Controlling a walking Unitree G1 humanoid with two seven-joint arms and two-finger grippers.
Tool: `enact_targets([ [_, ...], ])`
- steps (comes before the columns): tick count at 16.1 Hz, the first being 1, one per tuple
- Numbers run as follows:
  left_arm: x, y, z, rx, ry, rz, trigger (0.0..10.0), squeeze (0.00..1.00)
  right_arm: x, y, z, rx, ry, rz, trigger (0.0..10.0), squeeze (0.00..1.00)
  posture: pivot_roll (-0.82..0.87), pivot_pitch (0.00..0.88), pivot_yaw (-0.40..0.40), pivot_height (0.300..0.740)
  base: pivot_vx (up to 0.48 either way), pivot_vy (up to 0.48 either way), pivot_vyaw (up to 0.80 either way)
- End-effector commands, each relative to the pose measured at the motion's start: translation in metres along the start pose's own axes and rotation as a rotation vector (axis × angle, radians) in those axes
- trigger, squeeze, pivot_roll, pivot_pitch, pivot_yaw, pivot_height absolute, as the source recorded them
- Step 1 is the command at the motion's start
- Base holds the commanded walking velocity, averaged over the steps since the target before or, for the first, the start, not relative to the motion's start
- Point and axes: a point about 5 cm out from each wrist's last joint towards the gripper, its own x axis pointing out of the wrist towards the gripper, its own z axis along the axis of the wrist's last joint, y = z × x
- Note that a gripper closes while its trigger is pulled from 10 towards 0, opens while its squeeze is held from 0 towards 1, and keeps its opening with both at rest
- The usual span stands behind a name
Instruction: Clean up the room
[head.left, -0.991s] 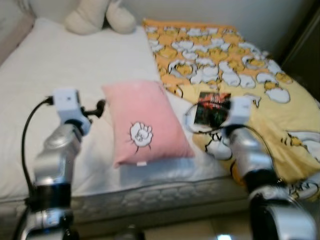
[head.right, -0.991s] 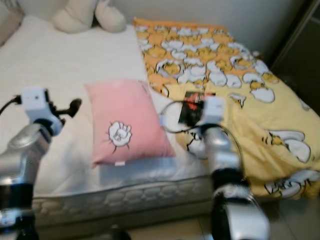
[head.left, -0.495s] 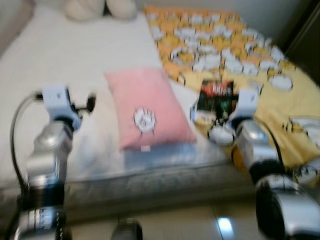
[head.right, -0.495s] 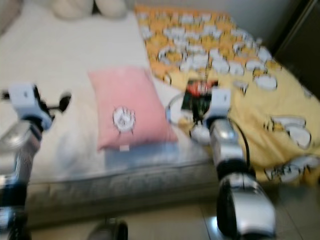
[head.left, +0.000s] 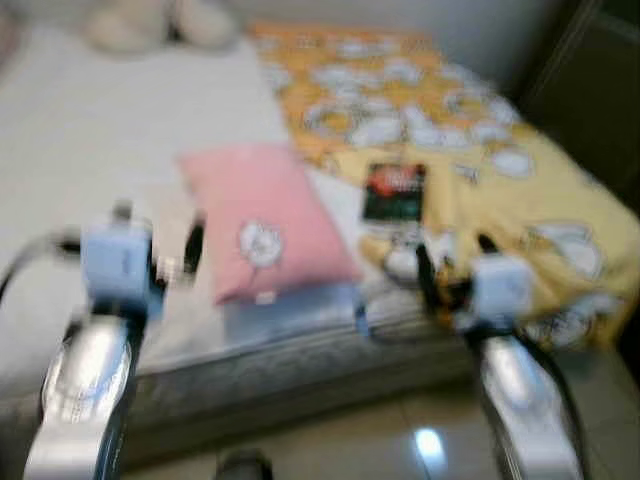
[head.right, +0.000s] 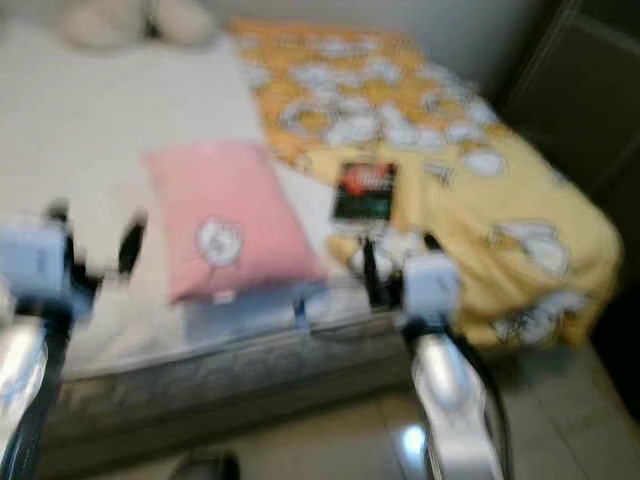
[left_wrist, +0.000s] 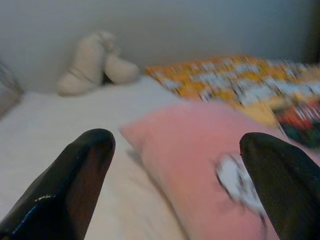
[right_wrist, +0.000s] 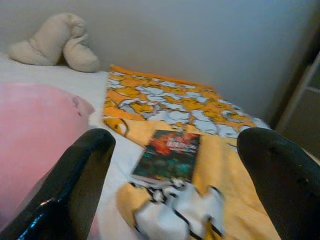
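A pink pillow (head.left: 262, 232) with a white print lies on the white bed (head.left: 90, 150). To its right a dark book (head.left: 393, 191) rests where the sheet meets a yellow patterned blanket (head.left: 480, 170). My left gripper (head.left: 158, 235) hovers open near the pillow's left side, by the mattress front edge. My right gripper (head.left: 452, 260) hangs open at the bed's front edge, short of the book. In the left wrist view the pillow (left_wrist: 200, 160) lies between the fingers (left_wrist: 65, 185). The right wrist view looks past the fingers (right_wrist: 75, 185) at the book (right_wrist: 169, 155).
A cream plush toy (head.left: 150, 22) sits at the head of the bed against the wall. A dark cabinet (head.left: 590, 90) stands to the right of the bed. Tiled floor (head.left: 380, 440) runs below the mattress edge. The eye views are blurred.
The whole picture has shifted and blurred, so the camera moved. Both grippers now sit closer to the mattress front edge, farther back from the pillow and book.
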Motion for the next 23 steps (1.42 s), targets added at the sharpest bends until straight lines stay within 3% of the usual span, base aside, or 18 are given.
enact_targets([
  [1, -0.005, -0.008, 0.008, -0.004, -0.029, -0.040, 10.0, 0.00, -0.004, 0.000, 0.006, 0.017, 0.001, 0.011, 10.0, 0.00, 0.14, 0.000, -0.075, 0.740, 0.000, 0.000, 0.00],
  [2, -0.006, -0.016, 0.011, -0.016, -0.039, -0.059, 10.0, 0.00, -0.007, -0.001, 0.008, 0.020, 0.013, -0.016, 10.0, 0.00, 0.14, 0.000, -0.074, 0.740, 0.000, 0.000, 0.00],
  [4, 0.008, -0.028, 0.028, -0.040, -0.102, -0.068, 10.0, 0.00, 0.003, 0.005, 0.018, 0.025, -0.030, -0.028, 10.0, 0.00, 0.13, 0.000, -0.068, 0.740, 0.399, 0.000, 0.00],
  [7, 0.020, -0.022, 0.025, -0.086, -0.071, 0.015, 10.0, 0.00, 0.018, 0.000, 0.021, 0.024, -0.033, -0.039, 10.0, 0.00, 0.13, 0.000, -0.059, 0.740, 0.480, 0.000, 0.00],
  [14, 0.027, -0.035, 0.027, -0.084, -0.063, -0.024, 10.0, 0.00, 0.036, -0.003, 0.012, 0.040, 0.030, -0.070, 10.0, 0.00, 0.14, 0.000, -0.060, 0.740, 0.462, 0.000, 0.52],
  [17, 0.027, -0.035, 0.027, -0.102, -0.053, -0.003, 10.0, 0.00, 0.041, -0.002, 0.007, 0.036, 0.064, -0.046, 10.0, 0.00, 0.14, 0.000, -0.058, 0.740, 0.423, 0.000, 0.70],
  [20, 0.032, -0.035, 0.031, -0.112, -0.062, -0.011, 10.0, 0.00, 0.058, -0.007, 0.002, 0.072, 0.105, -0.022, 10.0, 0.00, 0.14, 0.000, -0.056, 0.740, 0.150, 0.000, 0.00],
  [22, 0.051, -0.014, 0.021, -0.187, 0.062, 0.036, 10.0, 0.00, 0.076, -0.024, -0.005, 0.164, 0.173, -0.039, 10.0, 0.00, 0.15, 0.000, -0.059, 0.740, 0.000, 0.000, 0.00],
  [23, 0.054, -0.011, 0.020, -0.197, 0.084, 0.044, 10.0, 0.00, 0.077, -0.026, -0.007, 0.176, 0.186, -0.037, 10.0, 0.00, 0.15, 0.000, -0.060, 0.740, 0.000, 0.000, 0.00],
])
